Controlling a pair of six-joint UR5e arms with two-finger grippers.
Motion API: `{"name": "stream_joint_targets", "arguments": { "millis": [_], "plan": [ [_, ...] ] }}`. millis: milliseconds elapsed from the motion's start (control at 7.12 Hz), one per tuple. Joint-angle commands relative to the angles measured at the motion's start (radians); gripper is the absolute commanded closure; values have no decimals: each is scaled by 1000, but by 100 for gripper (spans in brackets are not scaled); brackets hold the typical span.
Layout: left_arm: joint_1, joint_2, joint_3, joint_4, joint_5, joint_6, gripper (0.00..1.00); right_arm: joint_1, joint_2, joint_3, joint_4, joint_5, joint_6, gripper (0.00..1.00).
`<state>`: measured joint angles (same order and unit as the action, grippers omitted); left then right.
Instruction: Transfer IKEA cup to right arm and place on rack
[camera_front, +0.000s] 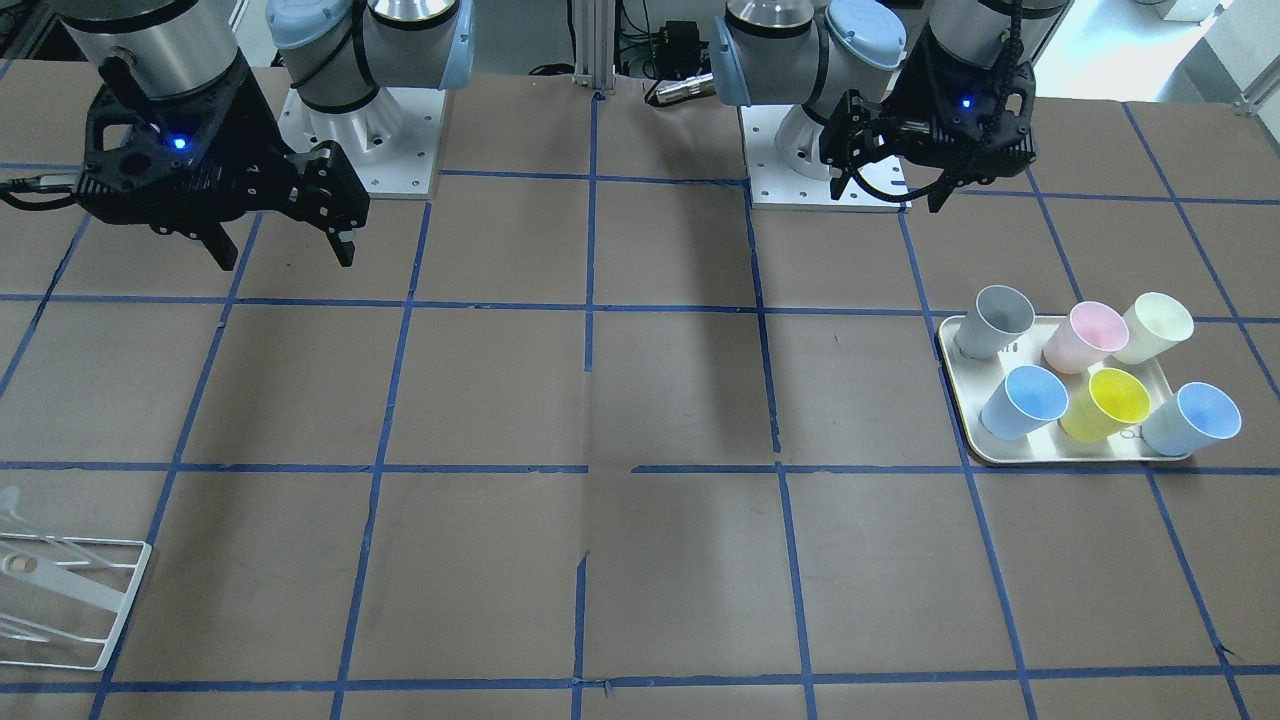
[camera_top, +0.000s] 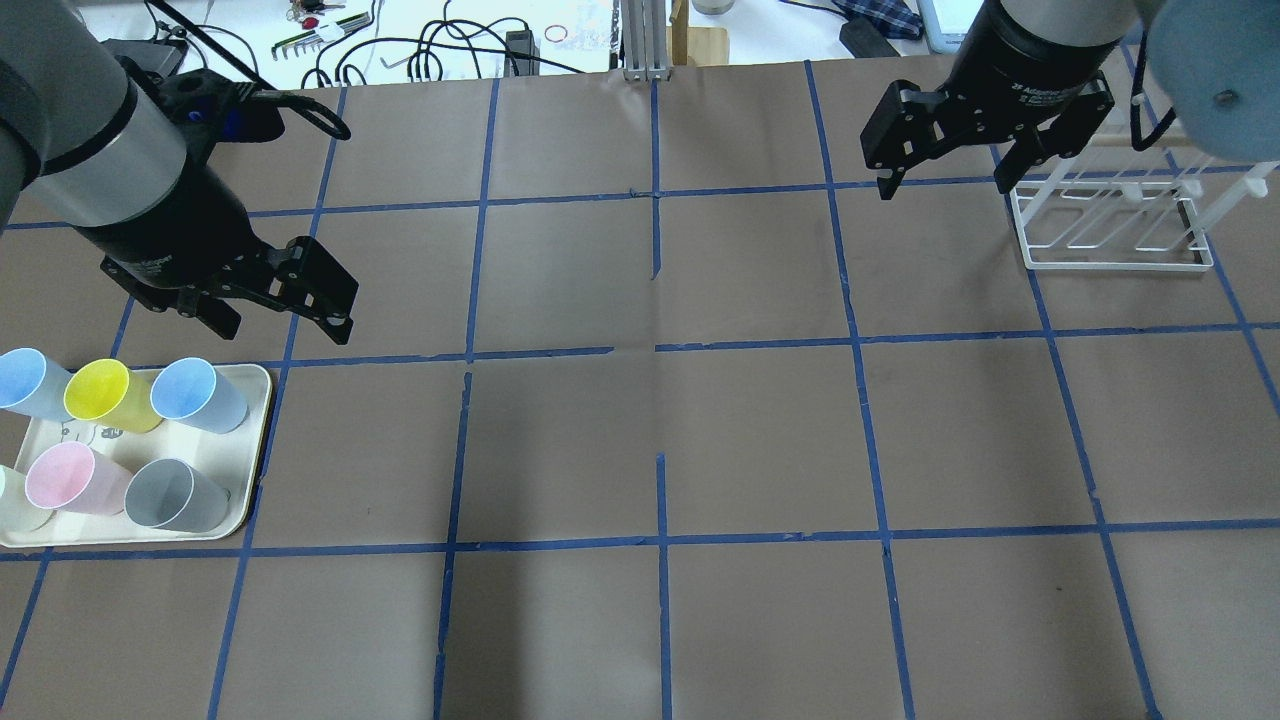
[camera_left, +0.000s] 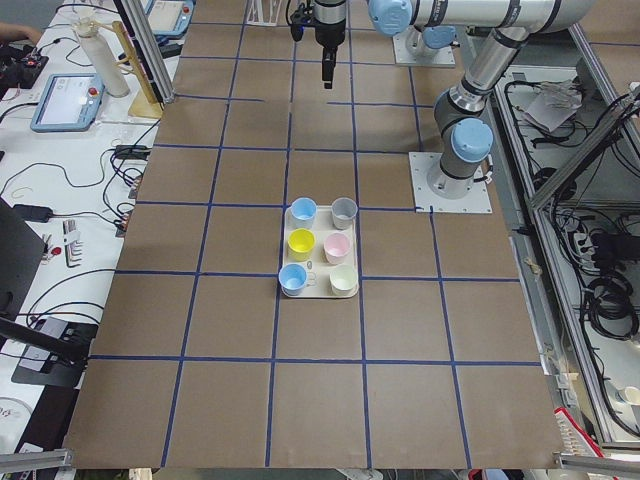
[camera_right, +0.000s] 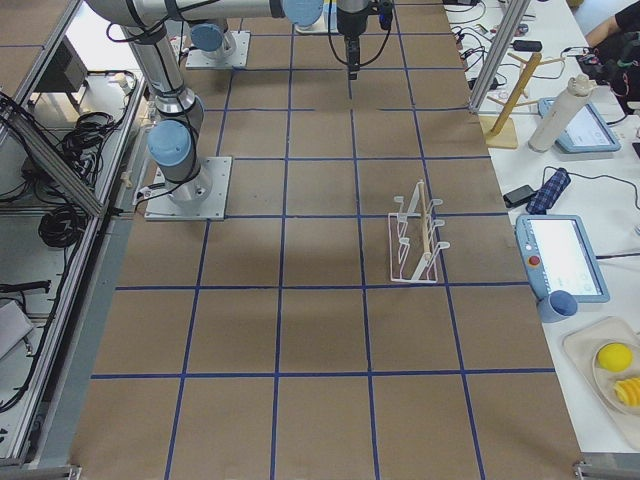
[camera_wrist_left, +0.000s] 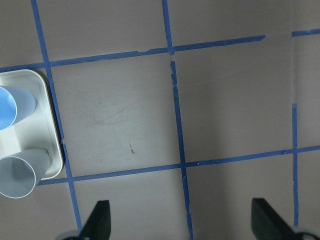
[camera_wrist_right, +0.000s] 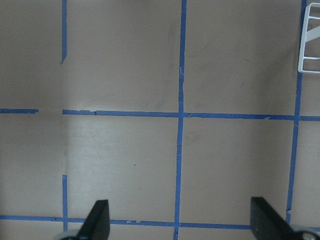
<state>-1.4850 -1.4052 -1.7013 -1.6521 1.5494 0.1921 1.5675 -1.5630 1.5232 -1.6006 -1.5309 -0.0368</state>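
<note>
Two pale blue IKEA cups (camera_top: 195, 395) (camera_top: 25, 383) stand on a cream tray (camera_top: 255, 440) at the table's left, and both show in the front view (camera_front: 1025, 400) (camera_front: 1195, 420). My left gripper (camera_top: 283, 325) hangs open and empty above the table, just beyond the tray's far right corner. In the left wrist view one blue cup (camera_wrist_left: 12, 107) sits at the left edge. My right gripper (camera_top: 945, 183) is open and empty, just left of the white wire rack (camera_top: 1110, 225). The rack holds nothing and also shows in the front view (camera_front: 70, 600).
The tray also holds a yellow cup (camera_top: 105, 395), a pink cup (camera_top: 65, 478), a grey cup (camera_top: 170, 493) and a cream cup (camera_front: 1155, 328). Brown paper with blue tape lines (camera_top: 655, 345) covers the table. Cables and tools (camera_top: 420, 50) lie beyond the far edge.
</note>
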Motion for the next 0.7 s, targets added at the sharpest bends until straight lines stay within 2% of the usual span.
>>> {"name": "stream_joint_targets", "arguments": {
  "millis": [0, 561],
  "plan": [
    [-1, 9, -9, 0, 1, 7, 0, -1, 0, 0, 1, 0, 0, 0],
    [-1, 15, -8, -1, 8, 16, 0, -1, 0, 0, 1, 0, 0, 0]
  ]
}}
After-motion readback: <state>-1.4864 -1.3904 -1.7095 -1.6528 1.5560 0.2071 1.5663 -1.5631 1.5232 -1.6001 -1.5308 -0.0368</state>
